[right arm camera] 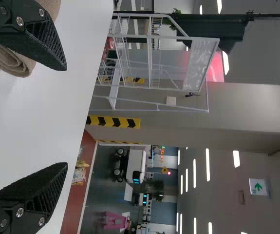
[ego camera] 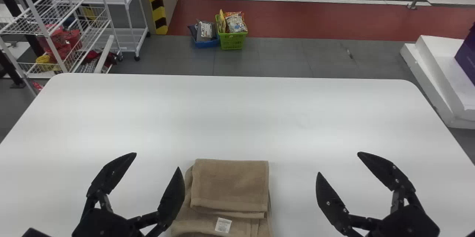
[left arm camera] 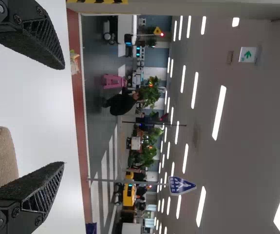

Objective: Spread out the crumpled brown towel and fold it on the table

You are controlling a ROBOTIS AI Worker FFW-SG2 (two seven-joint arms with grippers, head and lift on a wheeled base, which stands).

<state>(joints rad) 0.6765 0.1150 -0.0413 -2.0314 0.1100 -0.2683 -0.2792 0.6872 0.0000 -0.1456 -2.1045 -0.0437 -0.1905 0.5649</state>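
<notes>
Left gripper (ego camera: 157,160): one, black, two flat fingers spread wide, tips well apart; located over the near part of the table (ego camera: 237,118), at the towel's left side. Its inner finger stands just beside the towel's left edge and, in the head view, partly overlaps it; whether they touch cannot be told. Right gripper (ego camera: 339,163): one, matching, fingers likewise set wide; located over the near part of the table, to the right of the towel and well apart from it. Brown towel (ego camera: 230,185): one, lying on the table between the two grippers, nearer the left; folded in layers, with a smaller rectangular panel lying on top at the far end and further layers extending toward the robot, left side rounded and slightly uneven. White label (ego camera: 223,225): one, on the towel's near portion, set at a slight tilt. Table: white, rounded far corners. Floor beyond the table: green basket (ego camera: 232,40) holding packets, upright; blue basket (ego camera: 206,43) with packaged goods, just beside it to the left. White wire rack (ego camera: 70,18): standing beyond the table's far left corner, red and yellow items on its lower level.
</notes>
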